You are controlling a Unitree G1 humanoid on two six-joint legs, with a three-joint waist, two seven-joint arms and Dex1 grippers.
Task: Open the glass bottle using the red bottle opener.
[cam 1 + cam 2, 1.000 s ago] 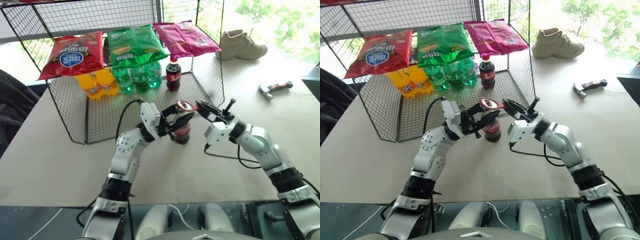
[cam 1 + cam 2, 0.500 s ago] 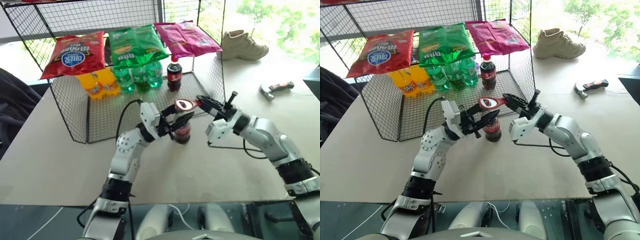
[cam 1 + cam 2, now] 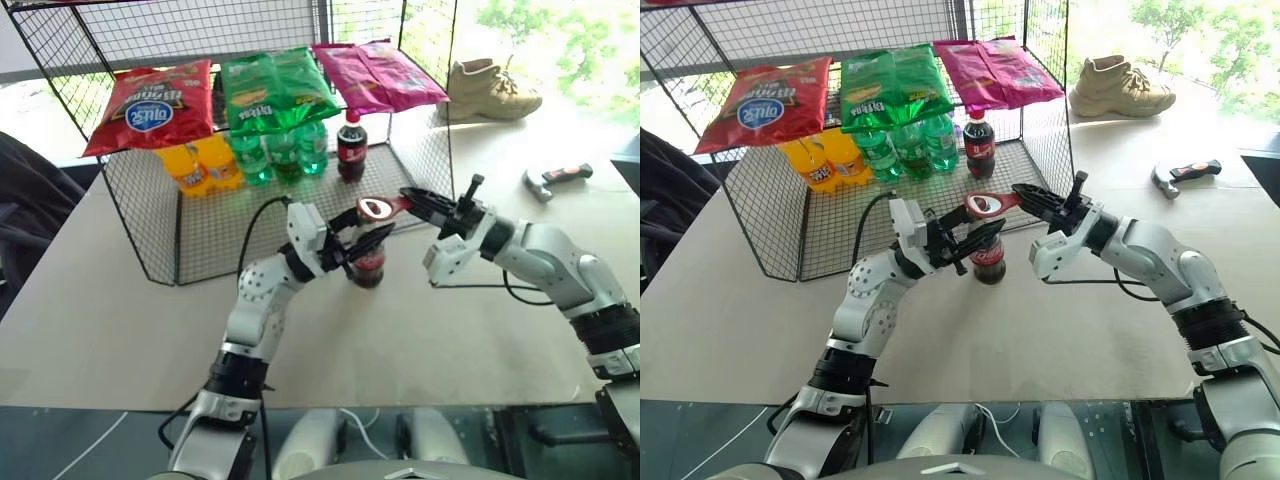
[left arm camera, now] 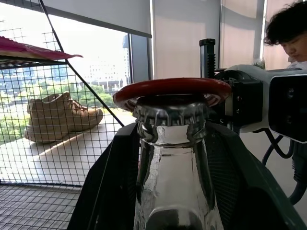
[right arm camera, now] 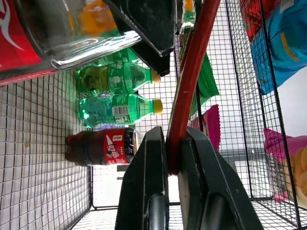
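The glass bottle stands upright on the table in front of the wire rack. My left gripper is shut on its neck, and one black finger shows on each side of the neck in the left wrist view. My right gripper is shut on the handle of the red bottle opener. The opener's round head rests over the crimped cap at the bottle's top. The right arm reaches in from the right, nearly level.
A wire rack stands behind, with chip bags on top and orange, green and plastic cola bottles inside. A shoe and an orange-and-black tool lie at the far right. A person is behind the right arm.
My right arm has lifted and rolled, raising the opener a little at the bottle's top. The left gripper and the bottle have stayed put.
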